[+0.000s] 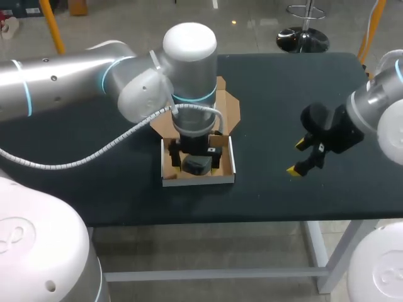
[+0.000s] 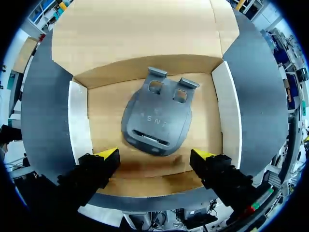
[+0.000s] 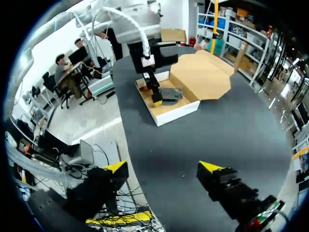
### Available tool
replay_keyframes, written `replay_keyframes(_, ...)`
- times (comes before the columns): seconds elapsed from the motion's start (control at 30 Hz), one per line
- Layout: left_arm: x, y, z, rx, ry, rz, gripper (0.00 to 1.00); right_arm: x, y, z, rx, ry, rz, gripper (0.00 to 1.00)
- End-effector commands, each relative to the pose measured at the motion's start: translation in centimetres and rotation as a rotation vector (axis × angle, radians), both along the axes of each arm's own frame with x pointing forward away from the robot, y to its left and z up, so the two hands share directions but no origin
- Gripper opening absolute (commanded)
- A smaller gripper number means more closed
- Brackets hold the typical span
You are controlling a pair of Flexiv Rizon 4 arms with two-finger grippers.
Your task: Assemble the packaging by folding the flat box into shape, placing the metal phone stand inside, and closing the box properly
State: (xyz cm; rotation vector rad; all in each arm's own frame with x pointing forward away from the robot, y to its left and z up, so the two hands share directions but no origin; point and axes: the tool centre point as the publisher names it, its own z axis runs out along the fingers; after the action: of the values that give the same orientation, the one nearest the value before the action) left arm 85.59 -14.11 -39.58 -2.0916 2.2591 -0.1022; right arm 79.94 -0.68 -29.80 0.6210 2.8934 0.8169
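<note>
A cardboard box (image 1: 230, 165) with white outer walls stands folded into shape at the table's middle, its lid (image 1: 232, 110) lying open behind it. The dark grey metal phone stand (image 2: 157, 121) lies flat on the box floor (image 2: 104, 104). My left gripper (image 2: 154, 160) hangs open inside the box, the stand ahead of its yellow tips and free of them. In the head view that arm's wrist (image 1: 191, 132) covers most of the stand (image 1: 196, 165). My right gripper (image 1: 297, 157) is open and empty over bare table to the right. From its wrist view the box (image 3: 179, 110) lies far ahead.
The black table top (image 1: 283, 88) has room right of the box. A grey cable hose (image 1: 94, 154) loops from my left arm over the table's left part. The table's front edge (image 1: 252, 220) lies close below the box.
</note>
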Motion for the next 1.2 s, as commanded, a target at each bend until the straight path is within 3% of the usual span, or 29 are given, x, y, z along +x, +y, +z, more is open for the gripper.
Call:
replay_keyframes(0.03, -0.3, -0.5, -0.4, 0.013, 0.005, 0.010, 1.00, 0.0, -0.2, 0.2, 0.006, 0.003, 0.005, 1.00)
replay_keyframes(0.8, -5.2, -1.2, -1.0, 0.019, 0.063, 0.080, 1.00, 0.0, -0.2, 0.2, 0.006, 0.003, 0.005, 1.00)
replay_keyframes(1.2, -7.3, -1.7, -0.5, 0.014, 0.056, 0.093, 1.00, 0.0, -0.2, 0.2, 0.006, 0.003, 0.005, 1.00)
